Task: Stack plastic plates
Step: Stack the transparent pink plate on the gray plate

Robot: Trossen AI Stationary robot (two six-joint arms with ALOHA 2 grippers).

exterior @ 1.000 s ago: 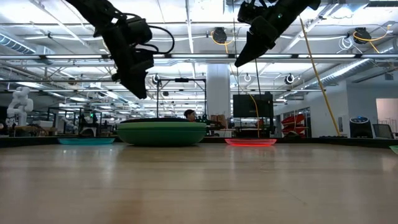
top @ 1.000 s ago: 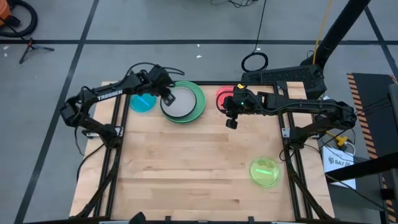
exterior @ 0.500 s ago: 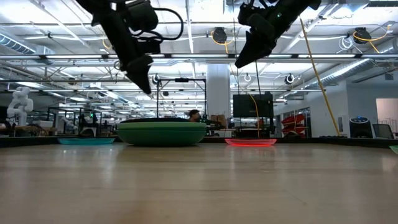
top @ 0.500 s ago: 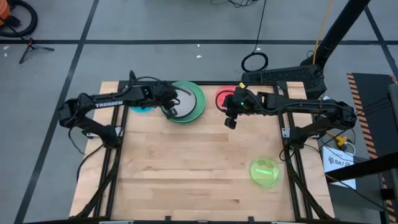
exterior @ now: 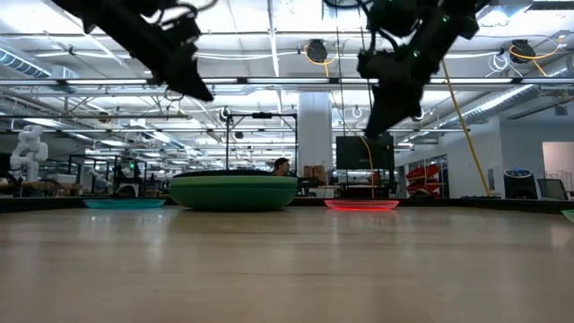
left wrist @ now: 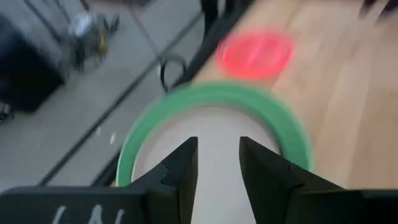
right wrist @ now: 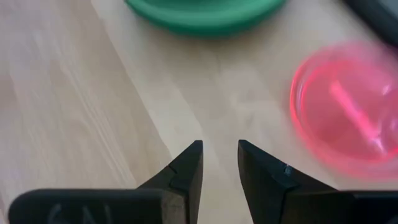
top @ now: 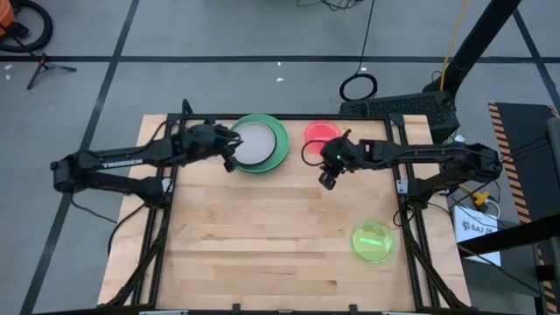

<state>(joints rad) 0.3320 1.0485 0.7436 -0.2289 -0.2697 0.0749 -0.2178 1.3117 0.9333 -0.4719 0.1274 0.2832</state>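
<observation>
A stack of large green plates with a grey plate in it rests on the table at the far middle. To its right lies a small pink plate. A yellow-green plate lies near the right front. A blue plate shows only in the low view, left of the stack. My left gripper hangs open over the stack's left rim. My right gripper hangs open above bare table just in front of the pink plate. Neither holds anything.
The wooden table shows bare boards across its middle and near left. Black frame rails run along both sides. A dark stand and a cable loop are on the floor beyond the far edge.
My left gripper has risen over the stack's left rim and has tipped up toward level, staying open. My right gripper has sunk toward the table in front of the pink plate and has rolled about its own axis. No plate has moved.
</observation>
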